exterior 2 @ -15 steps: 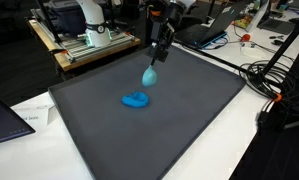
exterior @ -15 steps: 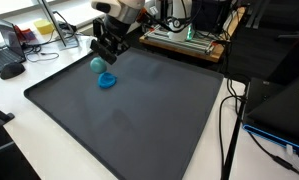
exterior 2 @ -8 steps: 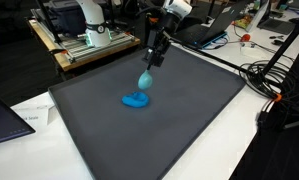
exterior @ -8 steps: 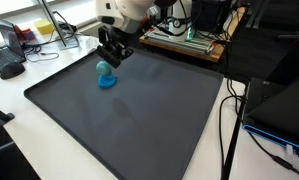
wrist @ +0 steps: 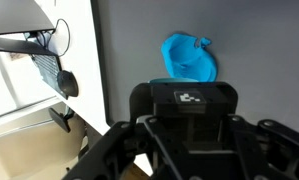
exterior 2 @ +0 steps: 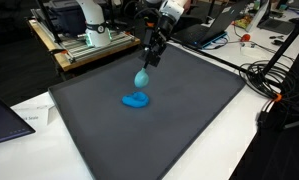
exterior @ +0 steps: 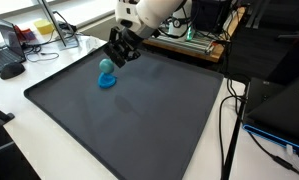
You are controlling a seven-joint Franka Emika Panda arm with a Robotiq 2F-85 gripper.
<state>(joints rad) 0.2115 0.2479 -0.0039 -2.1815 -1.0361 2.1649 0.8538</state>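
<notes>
In both exterior views my gripper (exterior: pixel 116 61) (exterior 2: pixel 147 63) hangs over the far part of a dark grey mat (exterior: pixel 139 125) (exterior 2: pixel 169 130). It is shut on a pale teal rounded object (exterior: pixel 106 67) (exterior 2: pixel 141 77) that dangles just under the fingers. Below that, a bright blue object (exterior: pixel 107 82) (exterior 2: pixel 136 99) lies flat on the mat. The wrist view shows the blue object (wrist: pixel 189 58) ahead of the gripper's black body. The fingertips show at either side in that view, and an edge of the teal object shows just above the black body.
The mat lies on a white table (exterior 2: pixel 39 105). Black cables (exterior 2: pixel 274 90) run along one side, with a black monitor arm and cables (exterior: pixel 234 110) beside the mat. A mouse (exterior: pixel 11 70) and keyboard sit past one corner. Lab equipment (exterior 2: pixel 89 35) stands behind the mat.
The gripper has carried the teal object a short way sideways, so it now hangs closer to a spot above the blue object. The blue object has not moved.
</notes>
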